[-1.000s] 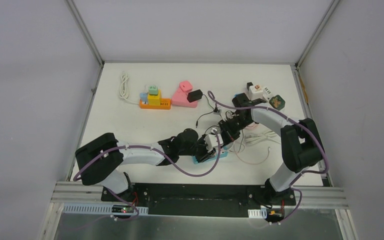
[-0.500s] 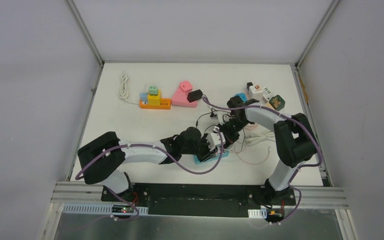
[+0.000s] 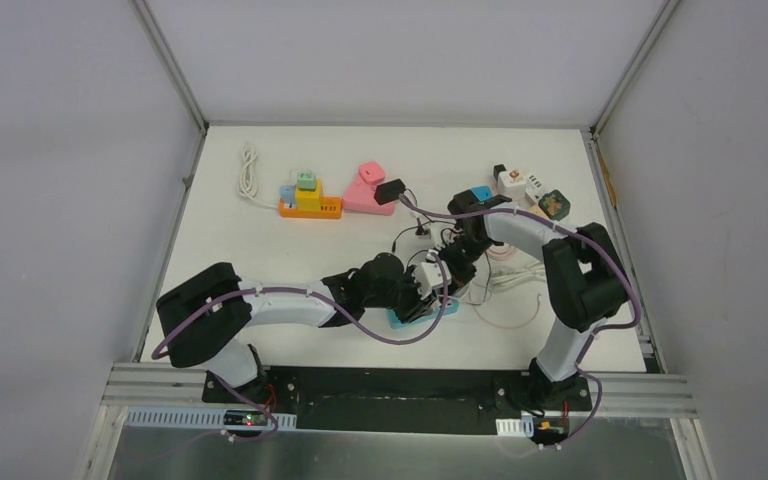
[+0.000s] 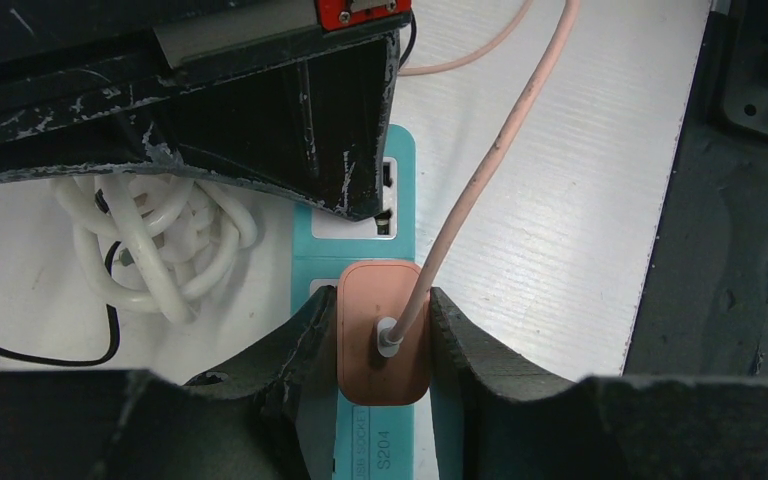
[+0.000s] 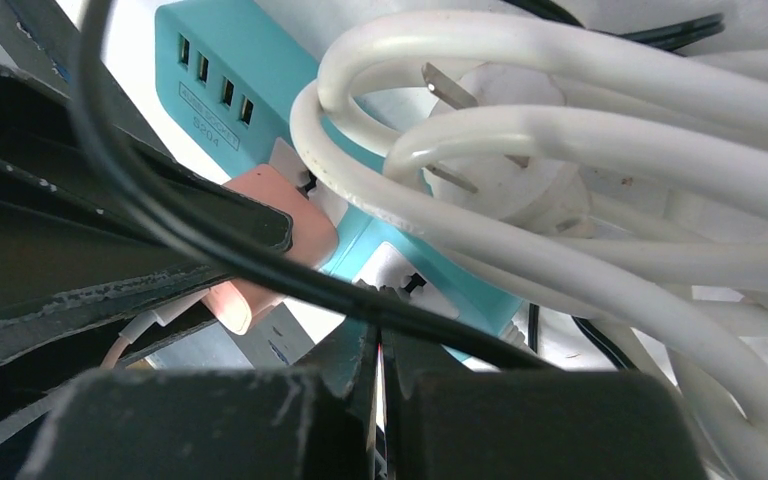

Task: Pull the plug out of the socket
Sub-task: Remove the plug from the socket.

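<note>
Left fingers [image 4: 322, 325] closed tight on pink plug [image 4: 365, 370], seated in teal socket strip [image 4: 305, 255]. Right fingers [image 5: 360, 365] pressed together above strip, holding nothing.

White table [image 3: 260, 260] under teal socket strip [image 4: 355, 250], orange strip [image 3: 310, 209], white cable [image 3: 249, 170]

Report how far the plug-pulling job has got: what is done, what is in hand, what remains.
Done: the left gripper has its jaws clamped on both sides of the pink plug. In hand: the right gripper, jaws shut, sits on the teal power strip, apparently bracing it. Left: the plug looks seated in its socket, so the pull itself is not yet done.
</note>
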You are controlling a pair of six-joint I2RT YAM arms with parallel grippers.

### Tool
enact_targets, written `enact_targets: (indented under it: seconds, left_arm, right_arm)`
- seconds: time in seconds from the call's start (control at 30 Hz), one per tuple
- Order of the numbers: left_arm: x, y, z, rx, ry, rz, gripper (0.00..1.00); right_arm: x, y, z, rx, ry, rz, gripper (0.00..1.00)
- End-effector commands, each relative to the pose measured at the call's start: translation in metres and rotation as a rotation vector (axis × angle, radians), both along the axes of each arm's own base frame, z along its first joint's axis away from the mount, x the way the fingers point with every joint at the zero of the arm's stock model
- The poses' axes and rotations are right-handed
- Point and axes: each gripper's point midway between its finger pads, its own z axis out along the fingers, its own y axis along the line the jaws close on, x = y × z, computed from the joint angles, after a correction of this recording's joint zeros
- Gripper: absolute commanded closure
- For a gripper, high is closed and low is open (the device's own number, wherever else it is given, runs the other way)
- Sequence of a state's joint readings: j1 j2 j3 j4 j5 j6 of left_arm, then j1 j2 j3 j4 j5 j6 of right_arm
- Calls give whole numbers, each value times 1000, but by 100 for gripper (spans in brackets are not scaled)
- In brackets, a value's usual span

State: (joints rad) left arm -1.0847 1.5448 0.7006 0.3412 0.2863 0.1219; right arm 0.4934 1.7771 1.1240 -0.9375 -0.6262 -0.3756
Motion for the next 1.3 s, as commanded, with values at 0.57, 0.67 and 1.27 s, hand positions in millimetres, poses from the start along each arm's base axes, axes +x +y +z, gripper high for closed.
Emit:
enact_targets:
  seconds: [0.57,0.67,1.27]
  left_arm:
    - [-7,5,-17,29,48,68,100]
    - [-11,4,-10,-42,154,48,100]
    - [-11,7,-6,7,128,83,100]
  right_arm:
    - [12,-16,-28,-154,-54,36,100]
    - [12,-17,-29,-156,-53,36,100]
    - [11,-20,-34,-184,-37,43,100]
